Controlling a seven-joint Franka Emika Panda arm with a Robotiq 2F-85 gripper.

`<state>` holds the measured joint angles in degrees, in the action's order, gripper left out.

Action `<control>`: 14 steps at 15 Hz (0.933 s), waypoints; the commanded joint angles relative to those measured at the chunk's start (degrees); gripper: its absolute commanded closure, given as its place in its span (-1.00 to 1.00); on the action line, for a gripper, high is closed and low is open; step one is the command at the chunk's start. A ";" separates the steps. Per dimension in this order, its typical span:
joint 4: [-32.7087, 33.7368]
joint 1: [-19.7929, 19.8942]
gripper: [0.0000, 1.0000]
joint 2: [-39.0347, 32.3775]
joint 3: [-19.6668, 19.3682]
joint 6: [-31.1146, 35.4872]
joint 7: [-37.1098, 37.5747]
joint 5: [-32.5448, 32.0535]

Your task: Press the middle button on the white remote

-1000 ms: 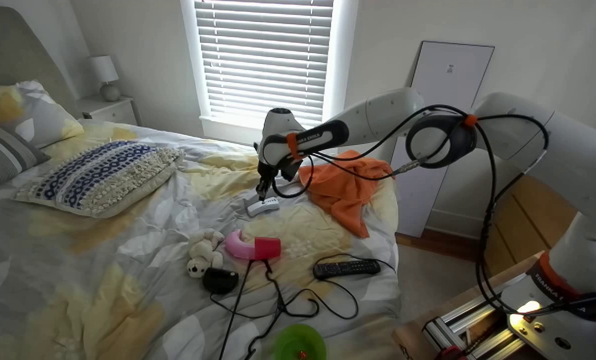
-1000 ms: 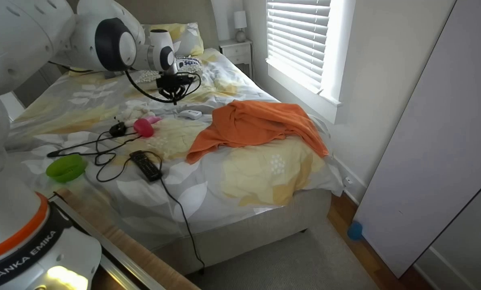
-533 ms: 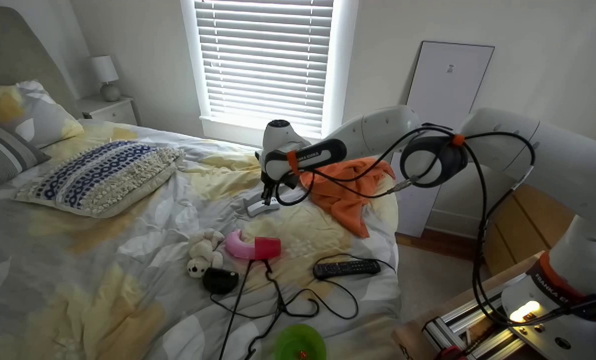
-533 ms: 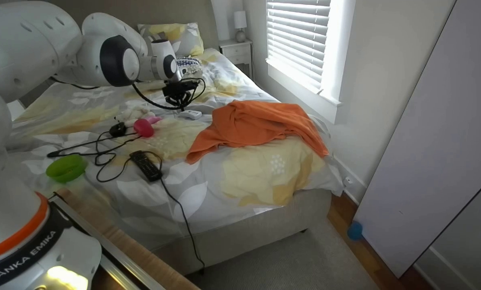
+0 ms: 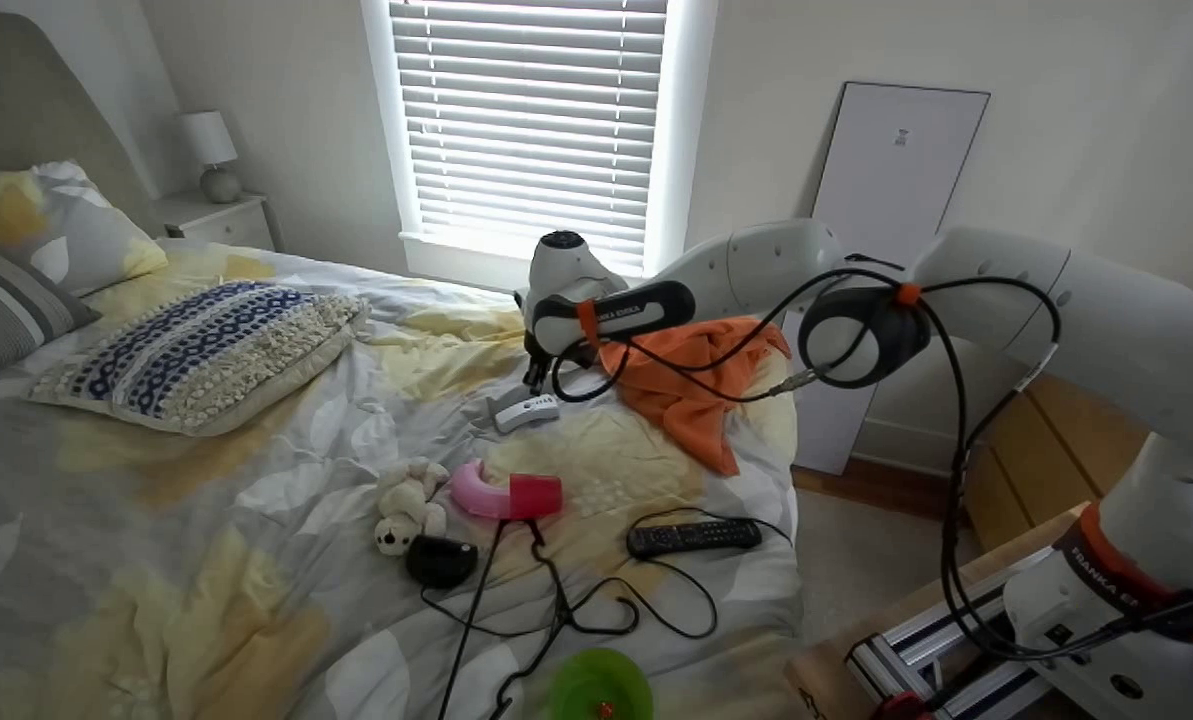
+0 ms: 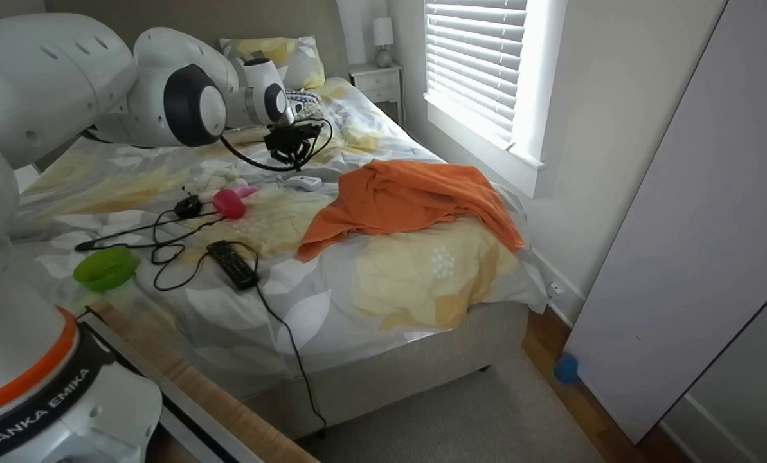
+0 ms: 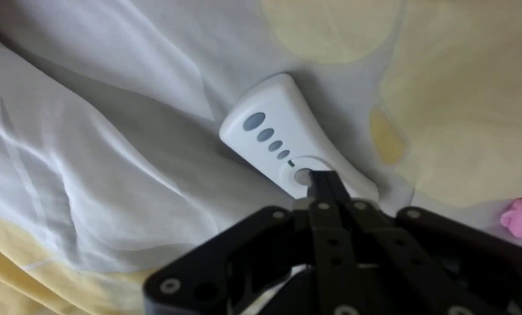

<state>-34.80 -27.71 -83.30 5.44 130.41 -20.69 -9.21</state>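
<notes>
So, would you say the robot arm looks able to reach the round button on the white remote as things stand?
Probably yes: the closed end effector seems to hover above the white remote, overlapping the edge of the round button in the wrist view, and I see nothing between them.

In an exterior view, the gripper (image 5: pixel 535 384) is held just above the white remote (image 5: pixel 527 413), which is laid on the bed (image 5: pixel 256 530). The cloth (image 5: pixel 694 415) is partly hidden by the arm (image 5: pixel 756 265). In the foreground, the black remote (image 5: pixel 696 537), plush (image 5: pixel 411 496) and bowl (image 5: pixel 571 680) are seen.
</notes>
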 commanded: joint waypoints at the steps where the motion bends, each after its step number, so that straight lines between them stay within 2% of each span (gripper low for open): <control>1: 0.14 -0.02 0.98 -0.11 0.00 0.00 0.02 0.00; 8: 3.48 1.82 1.00 -5.24 1.45 7.53 -2.64 0.91; 9: -3.02 2.17 1.00 -2.08 1.06 12.19 -2.56 1.01; 14: -5.20 3.10 1.00 -2.50 2.78 21.70 -4.42 0.64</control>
<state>-38.11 -25.52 -85.80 6.08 148.26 -22.58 -8.99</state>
